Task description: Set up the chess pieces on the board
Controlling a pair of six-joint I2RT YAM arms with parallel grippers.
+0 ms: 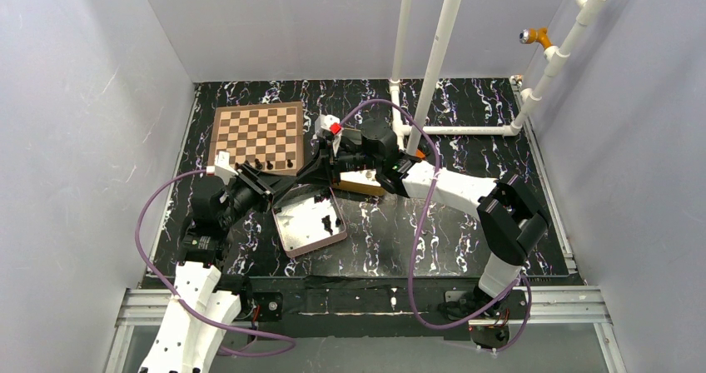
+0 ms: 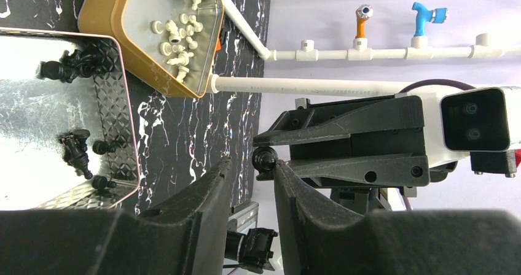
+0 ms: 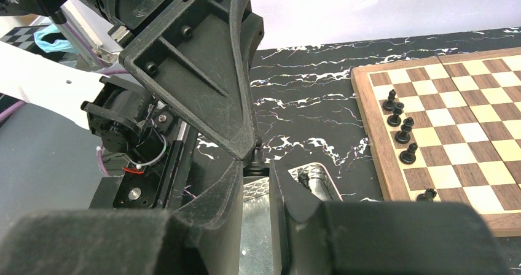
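Left of the centre of the black marbled table, two robot arms meet tip to tip above a silver tin. The right tool is clamped on a small black chess piece with a round head, pinched at the very ends of its fingers. The left tool faces it from the opposite side, its fingers narrowly apart with the piece between them. Whether they press on it cannot be told.

The board, tan and brown checks in a darker rim, lies flat toward the table's far left corner. A row of black pieces stands upright on squares along its near edge, five of them countable from the right wrist. More black pieces lie tumbled in the silver tin, just off the board's near right corner. Beside that tin, toward the table's middle, a gold tin holds a heap of white pieces. At the table's far edge rise white pipes.
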